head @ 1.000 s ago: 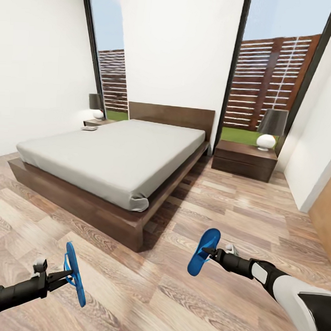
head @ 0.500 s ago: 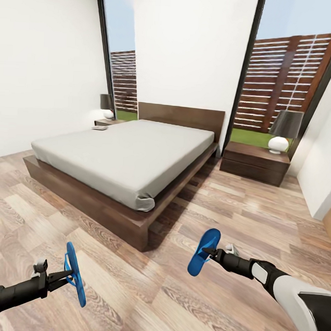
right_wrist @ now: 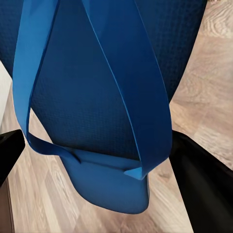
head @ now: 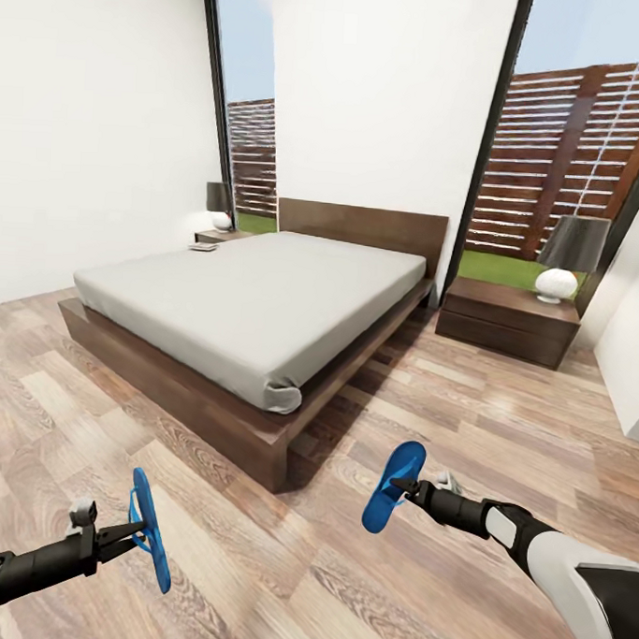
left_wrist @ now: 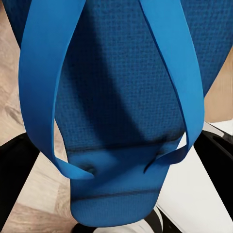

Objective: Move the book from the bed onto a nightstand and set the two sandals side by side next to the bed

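Observation:
My left gripper (head: 138,533) is shut on a blue sandal (head: 151,528), held edge-on above the floor at lower left. The other blue sandal (head: 392,486) hangs from my right gripper (head: 404,487), shut on it at lower centre-right. Close up, the left wrist view has its sandal (left_wrist: 121,111) with both straps, and the right wrist view has the second sandal (right_wrist: 97,97). The bed (head: 255,297), grey mattress on a dark wood frame, stands ahead. A small book (head: 203,247) lies at the bed's far left edge beside the left nightstand (head: 221,236). The right nightstand (head: 507,320) stands right of the bed.
A lamp (head: 220,205) stands on the left nightstand and another lamp (head: 563,260) on the right one. White walls and tall dark-framed windows back the room. Wood-plank floor (head: 278,570) stretches between me and the bed's near corner (head: 271,443).
The whole view has swung left and drawn closer, so the bed and nightstands sit further right in the picture. Both grippers keep their sandals in the same pose.

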### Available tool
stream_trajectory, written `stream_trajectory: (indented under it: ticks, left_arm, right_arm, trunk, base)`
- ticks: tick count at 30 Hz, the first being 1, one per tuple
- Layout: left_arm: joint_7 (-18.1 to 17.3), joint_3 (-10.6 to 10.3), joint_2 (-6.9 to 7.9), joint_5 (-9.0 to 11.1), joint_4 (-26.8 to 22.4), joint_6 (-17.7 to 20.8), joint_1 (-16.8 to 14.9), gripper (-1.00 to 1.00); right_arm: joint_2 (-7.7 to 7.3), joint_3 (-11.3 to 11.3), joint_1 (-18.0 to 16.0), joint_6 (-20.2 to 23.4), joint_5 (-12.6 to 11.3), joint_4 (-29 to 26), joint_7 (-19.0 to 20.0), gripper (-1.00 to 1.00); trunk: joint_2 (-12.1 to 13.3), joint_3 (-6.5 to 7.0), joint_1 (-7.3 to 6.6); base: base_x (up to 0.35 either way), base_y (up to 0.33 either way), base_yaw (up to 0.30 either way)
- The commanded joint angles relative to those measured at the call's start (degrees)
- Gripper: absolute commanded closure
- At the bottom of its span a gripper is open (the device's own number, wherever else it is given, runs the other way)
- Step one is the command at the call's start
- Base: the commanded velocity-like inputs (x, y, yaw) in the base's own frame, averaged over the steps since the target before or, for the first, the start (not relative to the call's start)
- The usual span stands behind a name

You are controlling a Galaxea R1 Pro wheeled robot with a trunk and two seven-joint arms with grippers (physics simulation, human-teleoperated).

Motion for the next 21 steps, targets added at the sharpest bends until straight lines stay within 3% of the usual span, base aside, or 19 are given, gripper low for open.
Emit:
stream_trajectory:
  ticks: [1,21]
  left_arm:
    - [-0.2,-0.3,-0.05,0.4,0.0,0.6,0.0,1.00]
    - [-0.2,-0.1,-0.16,0.3,0.0,0.7,0.0,1.00]
  right_arm:
    - [-0.01,0.3,-0.1,0.4,-0.6,0.1,0.2,1.00]
    - [0.00,0.3,-0.1,0.4,-0.6,0.1,0.3,1.00]
  trunk:
    - [0.0,-0.06,0.00]
    - [0.0,-0.06,0.00]
  base:
    - [0.121,-0.113,0.095]
    - [0.125,-0.116,0.093]
